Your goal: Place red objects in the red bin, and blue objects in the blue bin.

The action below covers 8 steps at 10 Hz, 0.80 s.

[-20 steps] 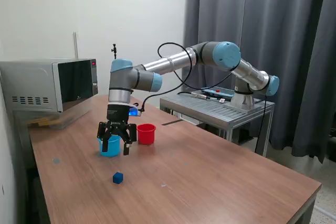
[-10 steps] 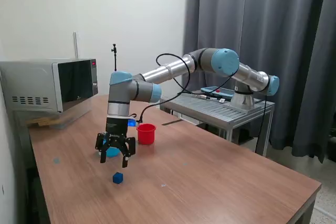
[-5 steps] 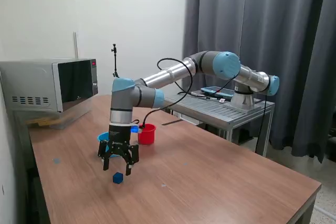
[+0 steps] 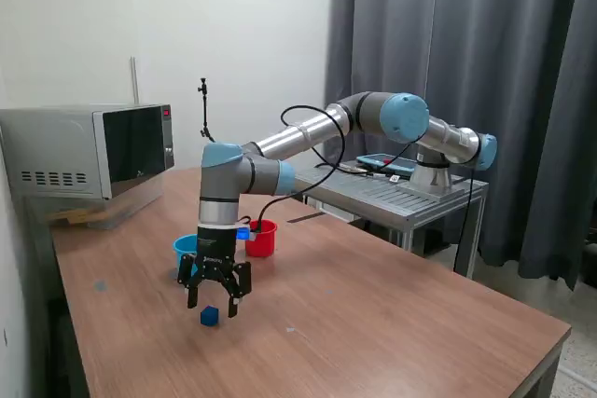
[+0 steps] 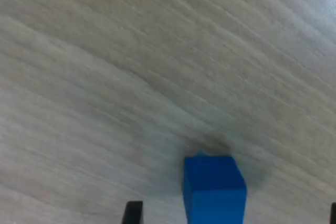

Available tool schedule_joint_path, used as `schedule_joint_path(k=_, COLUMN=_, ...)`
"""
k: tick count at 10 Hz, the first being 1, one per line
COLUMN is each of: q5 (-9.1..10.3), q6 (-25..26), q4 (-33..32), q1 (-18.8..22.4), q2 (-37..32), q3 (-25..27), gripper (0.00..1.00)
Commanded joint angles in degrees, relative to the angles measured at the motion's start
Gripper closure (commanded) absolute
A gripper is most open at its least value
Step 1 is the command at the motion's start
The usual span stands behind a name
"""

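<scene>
A small dark blue cube (image 4: 209, 316) lies on the wooden table (image 4: 373, 314). The wrist view shows the same blue cube (image 5: 214, 190) close up on the wood grain. My gripper (image 4: 214, 303) hangs open just above the cube, its fingers spread to either side. Two dark fingertips show in the wrist view beside the cube. Behind the arm stand the light blue bin (image 4: 186, 251) and the red bin (image 4: 261, 239). No red cubes show on the table.
A microwave (image 4: 89, 149) stands at the table's back on the exterior view's left. A metal stand (image 4: 392, 193) carrying the arm's base is beyond the table, on the exterior view's right. Grey curtains hang behind it.
The gripper has left the blue bin, travelled toward the table's front and come down over the blue cube. It has stayed open. The cube has not moved.
</scene>
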Motion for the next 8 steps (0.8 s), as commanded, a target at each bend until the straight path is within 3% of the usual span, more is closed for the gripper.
schedule_joint_path(k=1, q5=-0.15, q6=0.2, q4=0.0, q1=0.0, q2=0.4, q3=0.0, gripper=0.0)
schedule_joint_path(k=8, q5=-0.07, q6=1.7, q4=-0.3, q1=0.0, q2=0.4, q3=0.0, gripper=0.0)
